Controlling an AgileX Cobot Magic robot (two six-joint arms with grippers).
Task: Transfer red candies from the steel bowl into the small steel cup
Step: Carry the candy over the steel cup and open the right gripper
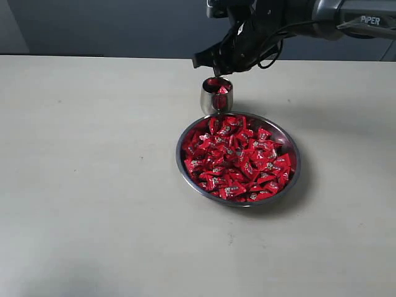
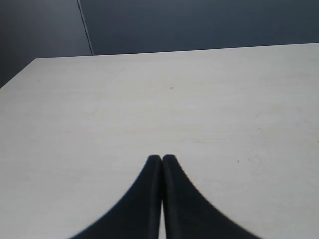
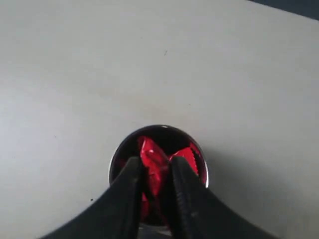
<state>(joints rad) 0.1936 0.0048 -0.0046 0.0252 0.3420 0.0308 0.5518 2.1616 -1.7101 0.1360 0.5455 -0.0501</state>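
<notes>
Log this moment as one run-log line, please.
right gripper: over small steel cup, pinching a red candy | left gripper: shut, idle | steel bowl: full

Shiny red candies [image 1: 238,158] fill the silvery steel bowl [image 1: 293,176] on a pale beige table [image 1: 93,185].

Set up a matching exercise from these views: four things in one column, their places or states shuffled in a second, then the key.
1. small shiny steel cup
2. wide shallow steel bowl
3. left end effector
4. right end effector

A. heaped with red-wrapped candies
B. shut, over bare table
C. directly over the cup's mouth
D. beside the bowl's rim, candy inside

Pairs: 1-D, 2-A, 3-B, 4-C
</notes>
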